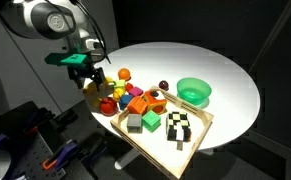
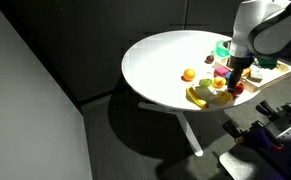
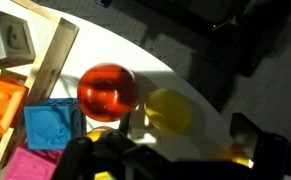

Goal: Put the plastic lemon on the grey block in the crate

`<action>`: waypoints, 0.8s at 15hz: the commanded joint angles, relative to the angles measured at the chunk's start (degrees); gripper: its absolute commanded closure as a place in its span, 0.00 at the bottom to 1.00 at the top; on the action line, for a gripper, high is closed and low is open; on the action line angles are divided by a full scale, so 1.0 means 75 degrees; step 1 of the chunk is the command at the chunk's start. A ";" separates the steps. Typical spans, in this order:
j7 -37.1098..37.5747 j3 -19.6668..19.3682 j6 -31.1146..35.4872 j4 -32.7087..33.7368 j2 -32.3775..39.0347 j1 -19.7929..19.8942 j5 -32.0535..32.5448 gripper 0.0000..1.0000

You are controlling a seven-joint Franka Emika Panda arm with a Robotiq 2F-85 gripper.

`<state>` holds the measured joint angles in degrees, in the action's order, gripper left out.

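Observation:
In the wrist view the plastic lemon [image 3: 169, 110] lies on the white table beside a red ball [image 3: 108, 88], just outside the crate's wooden rim [image 3: 57, 58]. My gripper [image 3: 173, 150] is open and hovers right over the lemon, with one dark finger on each side and nothing held. The grey block [image 3: 7, 40] sits inside the crate; it also shows in an exterior view [image 1: 134, 122] next to a green cube [image 1: 150, 120]. The crate [image 1: 199, 139] stands at the table's near edge. In both exterior views the gripper [image 1: 90, 72] [image 2: 235, 74] hangs low over the fruit pile.
A checkered block [image 1: 180, 126] lies in the crate. Orange [image 3: 0, 100], blue [image 3: 53, 125] and pink [image 3: 30, 165] blocks crowd the crate's edge. A green bowl [image 1: 194, 92] stands behind the crate. A banana [image 2: 198, 97] and an orange fruit [image 2: 189, 74] lie close by.

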<state>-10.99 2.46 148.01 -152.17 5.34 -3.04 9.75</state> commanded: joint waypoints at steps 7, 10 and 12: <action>0.0122 -0.0135 -0.0089 0.0507 0.0669 0.0025 0.0473 0.00; 0.0140 -0.0169 -0.0085 0.0597 0.0825 0.0007 0.0557 0.00; 0.0144 -0.0171 -0.0066 0.0628 0.0901 -0.0006 0.0573 0.00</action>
<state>-10.91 1.56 148.01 -148.93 10.96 -3.02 12.00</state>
